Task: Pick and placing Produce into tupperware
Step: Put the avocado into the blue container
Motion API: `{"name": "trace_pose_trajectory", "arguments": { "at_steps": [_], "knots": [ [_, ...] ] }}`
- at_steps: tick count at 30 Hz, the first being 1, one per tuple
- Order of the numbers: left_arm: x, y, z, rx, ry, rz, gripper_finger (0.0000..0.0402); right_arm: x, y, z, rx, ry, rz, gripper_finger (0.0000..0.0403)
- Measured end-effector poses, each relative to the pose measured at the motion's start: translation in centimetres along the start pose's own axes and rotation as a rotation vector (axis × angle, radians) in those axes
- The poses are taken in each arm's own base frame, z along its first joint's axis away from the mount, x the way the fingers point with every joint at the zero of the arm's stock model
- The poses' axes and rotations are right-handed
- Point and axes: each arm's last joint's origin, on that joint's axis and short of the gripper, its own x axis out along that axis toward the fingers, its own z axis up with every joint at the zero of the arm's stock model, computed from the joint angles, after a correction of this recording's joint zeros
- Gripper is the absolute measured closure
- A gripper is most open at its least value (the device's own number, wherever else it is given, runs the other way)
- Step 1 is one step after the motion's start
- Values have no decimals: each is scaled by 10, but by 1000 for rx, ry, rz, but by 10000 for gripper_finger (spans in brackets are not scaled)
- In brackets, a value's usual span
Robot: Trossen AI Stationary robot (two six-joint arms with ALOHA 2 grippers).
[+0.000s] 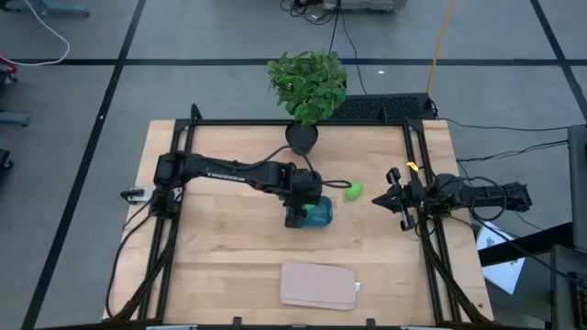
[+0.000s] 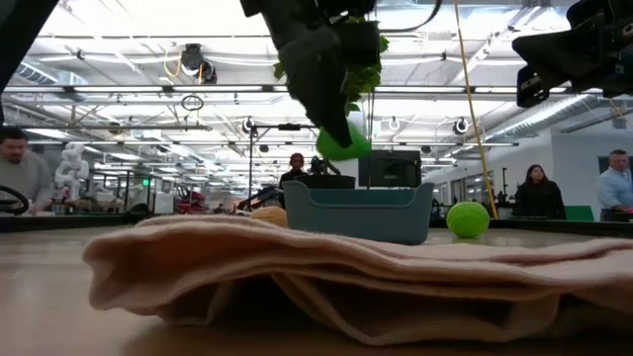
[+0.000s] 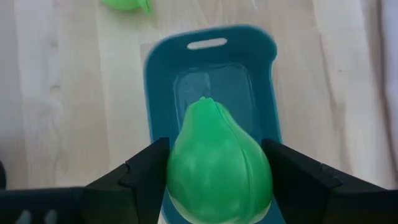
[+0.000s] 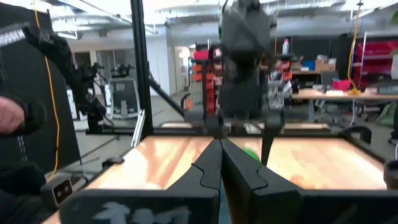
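One green fruit [image 3: 217,168] is pinched in the left gripper [image 3: 217,177] right over the blue tub [image 3: 163,74], not yet dropped. Another green piece [image 1: 353,192] lies just beside the tub at three o'clock, waiting. At the table's three o'clock edge, the right gripper [image 4: 221,158] sits closed and empty.

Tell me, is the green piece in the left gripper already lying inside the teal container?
No: the left gripper holds the green piece between its fingers above the teal container, whose floor shows bare beneath it.
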Motion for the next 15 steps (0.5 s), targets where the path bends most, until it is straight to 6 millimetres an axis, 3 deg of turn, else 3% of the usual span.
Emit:
{"name": "trace_pose_trajectory", "arguments": {
  "at_steps": [8, 15],
  "knots": [
    [23, -15, -6, 159, 92, -1, 160, 2, 0, -2, 2, 22, -1, 403],
    [27, -30, -5, 338, 116, 53, 160, 2, 0, -1, 2, 15, -1, 403]
  ]
}}
